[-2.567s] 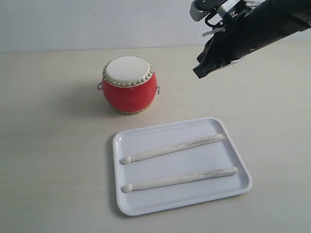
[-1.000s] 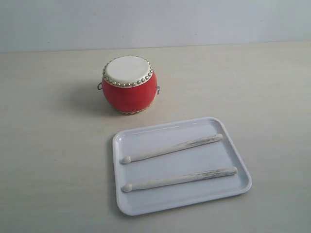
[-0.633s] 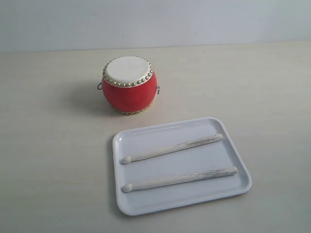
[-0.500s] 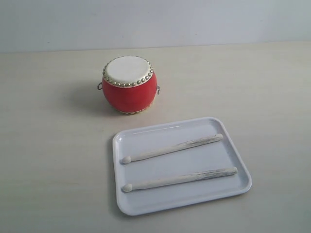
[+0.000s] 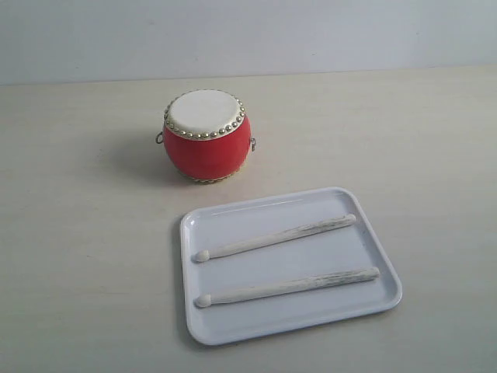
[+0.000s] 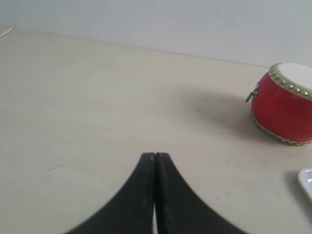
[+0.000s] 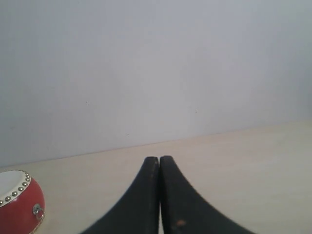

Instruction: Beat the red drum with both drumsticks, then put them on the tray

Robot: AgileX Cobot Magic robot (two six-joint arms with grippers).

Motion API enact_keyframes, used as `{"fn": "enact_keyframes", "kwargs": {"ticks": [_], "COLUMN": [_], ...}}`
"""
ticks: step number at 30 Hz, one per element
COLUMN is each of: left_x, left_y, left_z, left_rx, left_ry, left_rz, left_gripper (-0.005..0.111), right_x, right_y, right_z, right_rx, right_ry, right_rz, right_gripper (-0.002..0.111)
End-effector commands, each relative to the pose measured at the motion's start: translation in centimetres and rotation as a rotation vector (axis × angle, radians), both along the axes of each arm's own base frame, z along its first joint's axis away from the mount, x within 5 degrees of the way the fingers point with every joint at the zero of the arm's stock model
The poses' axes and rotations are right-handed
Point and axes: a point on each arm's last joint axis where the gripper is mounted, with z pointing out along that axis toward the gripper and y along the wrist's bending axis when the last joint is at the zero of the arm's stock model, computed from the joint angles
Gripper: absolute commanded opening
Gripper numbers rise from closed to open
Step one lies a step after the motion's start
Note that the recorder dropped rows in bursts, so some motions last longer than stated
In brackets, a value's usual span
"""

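One red drum (image 5: 206, 136) stands on the single counter (image 5: 78, 233), at about 11 o'clock from one tray (image 5: 342, 249). Two drumsticks lie in that tray: the far drumstick (image 5: 274, 238) toward its 12 o'clock edge, the near drumstick (image 5: 287, 287) toward 6 o'clock. The drum shows two side rings, a left ring (image 5: 159, 138) at 9 o'clock and a right ring (image 5: 251, 144) at 3 o'clock. Two pairs of black jaws appear, one per wrist view.
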Motion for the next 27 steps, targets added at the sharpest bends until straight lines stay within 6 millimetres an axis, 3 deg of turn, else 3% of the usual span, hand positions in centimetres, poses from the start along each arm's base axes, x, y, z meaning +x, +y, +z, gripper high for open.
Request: {"fn": "enact_keyframes", "kwargs": {"ticks": [1,8,20,27], "left_x": [0.0,0.0,0.0,0.0], "left_y": [0.0,0.0,0.0,0.0], "left_z": [-0.1,-0.1,-0.1,-0.1], "left_rx": [-0.002,-0.002,-0.002,-0.002], "left_ry": [-0.005,-0.005,-0.005,-0.005], "left_rz": [0.002,0.002,0.002,0.002], "left_gripper": [0.0,0.0,0.0,0.0], "right_x": [-0.9,-1.6,-1.9,-2.0], "right_y": [-0.1,-0.1,-0.2,-0.4], "right_z": [-1.6,-4.5,-5.2,-6.3], "right_rx": [-0.039,-0.044,-0.069,-0.079], "right_ry": [-0.024,-0.028,0.029,0.15], "right_rz": [-0.002,-0.003,-0.011,-0.023], "right_gripper": [0.0,0.0,0.0,0.0]}}
